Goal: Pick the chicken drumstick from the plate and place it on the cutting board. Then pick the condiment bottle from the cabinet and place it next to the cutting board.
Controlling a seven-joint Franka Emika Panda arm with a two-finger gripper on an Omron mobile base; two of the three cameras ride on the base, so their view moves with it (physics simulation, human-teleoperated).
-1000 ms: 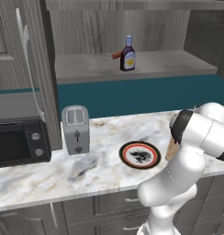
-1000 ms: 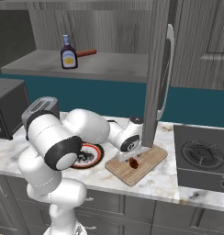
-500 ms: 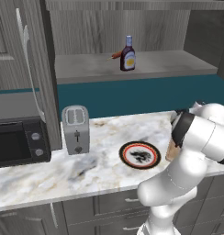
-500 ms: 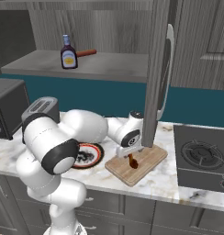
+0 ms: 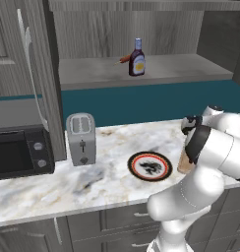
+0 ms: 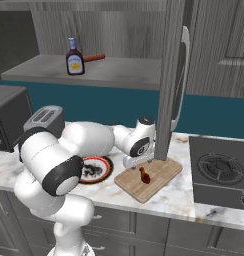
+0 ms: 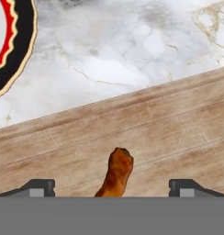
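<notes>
The chicken drumstick point(image 6: 144, 175) lies on the cutting board point(image 6: 165, 170), free of the fingers. My gripper point(image 6: 138, 162) hangs just above it, open; in the hand view the gripper point(image 7: 111, 187) has its two tips wide apart on either side of the drumstick point(image 7: 117, 170), with the board point(image 7: 173, 124) beneath. To the board's left sits the plate point(image 6: 108, 167), whose black-and-red rim point(image 7: 18, 50) also shows from the hand. The condiment bottle point(image 5: 137, 59) stands upright on the shelf of the cabinet point(image 5: 186, 69); from the right side, the bottle point(image 6: 73, 57) is far up and left of the gripper.
A thin red stick point(image 5: 123, 60) lies beside the bottle on the shelf. A toaster point(image 5: 81, 139) and a microwave point(image 5: 18, 152) stand on the counter's left. An open cabinet door point(image 6: 171, 80) hangs just right of the hand. A stove point(image 6: 219, 172) lies right of the board.
The jaws have spread wide and let go of the drumstick, which now rests on the board. The hand has lifted slightly.
</notes>
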